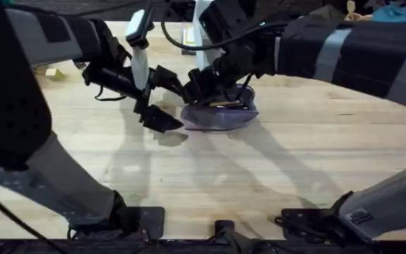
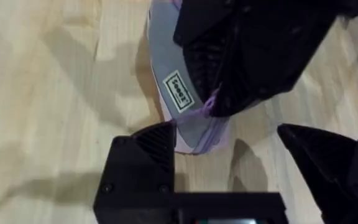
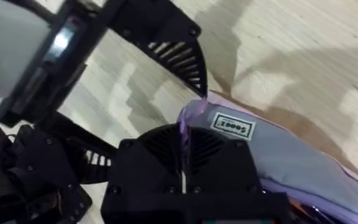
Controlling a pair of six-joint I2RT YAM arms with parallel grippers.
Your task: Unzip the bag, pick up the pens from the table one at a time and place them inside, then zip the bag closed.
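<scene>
Bag [image 1: 220, 115] sits mid-table [image 1: 189, 183], w/ right gripper [image 3: 184, 163] at its 10 o'clock clenched on the purple zip edge, left gripper [image 2: 229, 155] at bag's 9 o'clock end, jaws released, straddling the tip.

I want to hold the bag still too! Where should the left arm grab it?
Probably the bag's near end corner, by the small label. The open left tool already straddles that end, and the right tool is pinched on the purple zipper edge, so come in low along the table.
</scene>
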